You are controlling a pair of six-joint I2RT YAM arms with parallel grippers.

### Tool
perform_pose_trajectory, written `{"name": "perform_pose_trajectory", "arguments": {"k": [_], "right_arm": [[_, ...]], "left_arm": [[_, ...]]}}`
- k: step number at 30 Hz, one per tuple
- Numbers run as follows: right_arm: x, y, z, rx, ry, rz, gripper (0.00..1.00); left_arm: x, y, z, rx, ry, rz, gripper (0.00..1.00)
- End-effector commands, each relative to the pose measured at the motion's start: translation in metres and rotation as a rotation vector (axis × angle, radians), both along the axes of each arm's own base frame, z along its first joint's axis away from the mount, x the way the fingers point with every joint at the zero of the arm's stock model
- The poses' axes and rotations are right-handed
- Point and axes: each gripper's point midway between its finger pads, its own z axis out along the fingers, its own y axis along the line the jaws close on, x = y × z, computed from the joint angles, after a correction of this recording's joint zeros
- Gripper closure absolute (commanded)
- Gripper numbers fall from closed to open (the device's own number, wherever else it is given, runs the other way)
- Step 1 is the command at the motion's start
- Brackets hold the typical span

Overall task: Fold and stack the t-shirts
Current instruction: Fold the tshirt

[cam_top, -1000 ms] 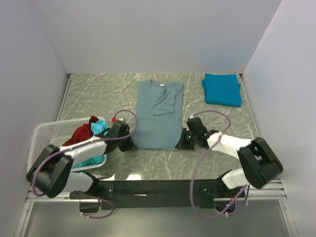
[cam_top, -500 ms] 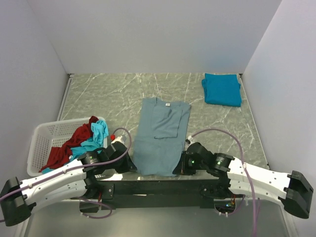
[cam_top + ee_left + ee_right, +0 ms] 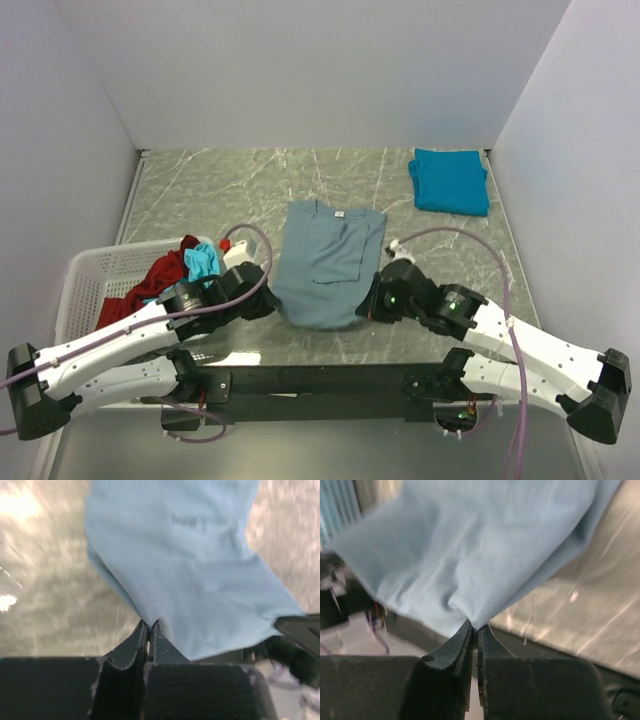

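A dusty grey-blue t-shirt (image 3: 325, 262) lies lengthwise on the middle of the table, sleeves folded in, collar at the far end. My left gripper (image 3: 268, 303) is shut on its near left corner (image 3: 150, 617). My right gripper (image 3: 366, 308) is shut on its near right corner (image 3: 476, 622). Both corners are raised off the table, and the hem sags between them. A folded teal-blue t-shirt (image 3: 450, 181) lies at the far right. Red (image 3: 150, 285) and turquoise (image 3: 200, 262) shirts lie bunched in the basket.
A white lattice laundry basket (image 3: 95, 270) stands at the left of the table, beside my left arm. Grey walls close in the table at the back and on both sides. The black mounting rail (image 3: 320, 380) runs along the near edge.
Both grippers first dragged the shirt's near hem toward the near edge, pulling the whole shirt nearer. Now they have lifted the hem and carried it a little way back over the shirt.
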Motion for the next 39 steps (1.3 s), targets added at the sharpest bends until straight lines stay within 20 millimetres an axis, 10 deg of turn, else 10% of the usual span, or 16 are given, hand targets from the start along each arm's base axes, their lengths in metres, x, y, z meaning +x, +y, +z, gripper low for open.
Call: {"name": "perform_pose_trajectory", "arguments": {"k": [1, 14, 39], "right_arm": [[0.038, -0.023, 0.019, -0.09, -0.12, -0.071, 1.0], [0.125, -0.036, 0.09, -0.034, -0.361, -0.184, 1.0], [0.202, -0.046, 0.06, 0.024, -0.239, -0.177, 1.0]], "left_arm": [[0.038, 0.004, 0.035, 0.052, -0.167, 0.105, 0.99], [0.133, -0.006, 0.09, 0.117, -0.383, 0.214, 0.99], [0.242, -0.011, 0.077, 0.144, -0.387, 0.215, 0.99]]}}
